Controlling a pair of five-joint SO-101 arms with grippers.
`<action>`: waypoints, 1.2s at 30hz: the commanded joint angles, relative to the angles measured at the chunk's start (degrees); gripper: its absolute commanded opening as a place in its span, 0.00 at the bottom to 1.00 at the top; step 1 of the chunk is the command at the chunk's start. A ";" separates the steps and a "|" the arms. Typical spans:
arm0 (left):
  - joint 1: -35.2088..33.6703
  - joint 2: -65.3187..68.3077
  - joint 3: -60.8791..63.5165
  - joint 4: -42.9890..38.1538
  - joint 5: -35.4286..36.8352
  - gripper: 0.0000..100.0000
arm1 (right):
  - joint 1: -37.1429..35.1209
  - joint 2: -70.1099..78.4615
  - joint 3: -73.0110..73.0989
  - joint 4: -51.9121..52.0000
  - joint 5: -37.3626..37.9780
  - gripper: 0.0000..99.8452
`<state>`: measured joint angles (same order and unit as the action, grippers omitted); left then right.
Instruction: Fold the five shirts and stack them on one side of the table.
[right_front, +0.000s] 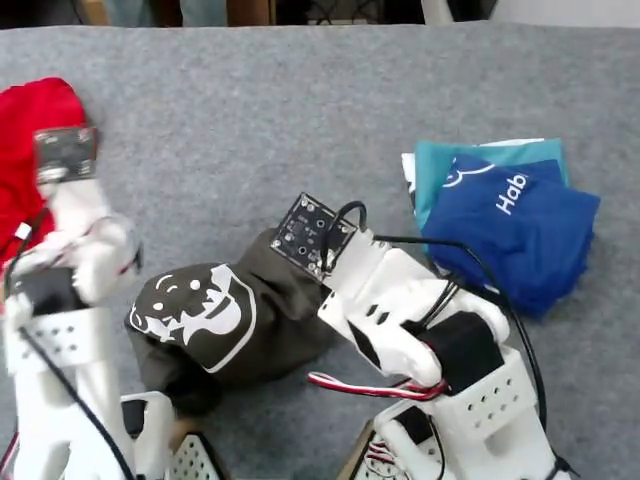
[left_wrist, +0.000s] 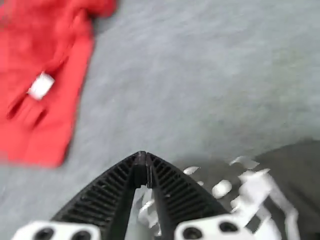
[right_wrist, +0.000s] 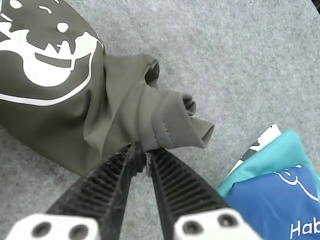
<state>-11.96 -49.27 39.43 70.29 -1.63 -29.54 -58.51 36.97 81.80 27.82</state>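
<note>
A: Step in hand?

B: By the look, the fold of the olive shirt (right_front: 215, 320). Not flat yet: crumpled in a heap near the front of the table (right_front: 300, 90), between the two arms, white face print up.

A: Right gripper (right_wrist: 145, 152)?

B: Drawn in to a narrow nip on a bunched sleeve end of that shirt, on the side nearer the stack. Cloth rucked into rolls just past the tips.

A: Left gripper (left_wrist: 142, 160)?

B: Tips pressed together, nothing seen between them. Poised over bare table just beside the olive shirt's printed edge, with the red shirt (left_wrist: 40, 85) beyond.

A: Stack?

B: On the right side of the table. Blue shirt (right_front: 515, 235) folded on top of the teal shirt (right_front: 440, 160), with a white edge poking out beneath. Whether a third shirt, cannot tell. Near the olive heap, not touching.

A: Red shirt?

B: Unfolded at the far left, partly under the left arm in the high view. Judged last in the queue.

A: Next move?

B: Likely a spread before any fold. Calls for opening the left gripper and taking the opposite edge, then pulling both ways to flatten. Risk with a one-sided pull: dragging the whole heap instead of opening it out.
</note>
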 joint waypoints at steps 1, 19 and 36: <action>8.48 6.51 1.01 -8.26 3.69 0.04 | -0.62 -0.92 2.42 -1.23 0.26 0.02; 18.42 58.64 -16.40 -7.74 11.52 0.14 | -0.26 -1.01 15.60 -9.05 -0.18 0.02; 1.89 32.88 -30.55 6.95 6.51 0.03 | 8.44 -0.66 12.44 -18.90 -0.18 0.02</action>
<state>-6.59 -8.84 14.02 75.03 6.99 -22.15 -58.68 52.79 64.13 27.74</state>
